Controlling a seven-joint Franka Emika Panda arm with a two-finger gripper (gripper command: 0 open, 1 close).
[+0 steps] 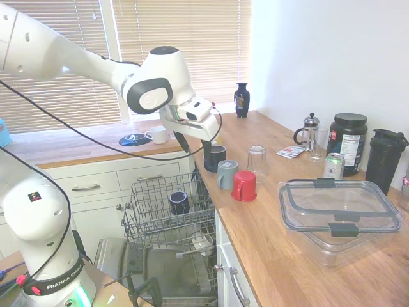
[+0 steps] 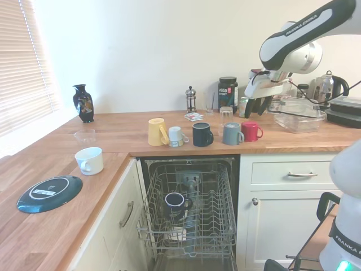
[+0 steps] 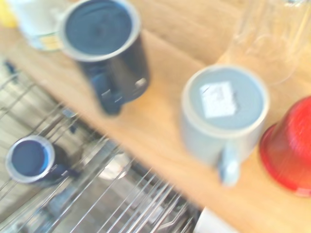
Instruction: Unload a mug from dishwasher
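The slate grey-blue mug (image 1: 227, 174) (image 2: 231, 134) (image 3: 223, 116) stands upside down on the wooden counter, with a white sticker on its base. It sits between a dark navy mug (image 1: 215, 158) (image 2: 202, 134) (image 3: 104, 43) and the red cup (image 1: 244, 186) (image 2: 250, 131) (image 3: 289, 150). My gripper (image 1: 193, 148) (image 2: 255, 108) hangs open and empty above this row of mugs. The dishwasher (image 1: 160, 211) (image 2: 192, 209) is open, its wire rack pulled out. Another navy mug (image 1: 179, 202) (image 2: 175, 203) (image 3: 30, 159) stands in the rack.
An upturned glass (image 1: 257, 163) stands behind the mugs. A yellow mug (image 2: 157, 131) and a small pale mug (image 2: 176, 136) are further along. A lidded plastic container (image 1: 339, 214), French press (image 1: 310, 132), black tub (image 1: 348, 144), vase (image 2: 83, 103), white cup (image 2: 90, 160) and dark plate (image 2: 49, 193) occupy the counter.
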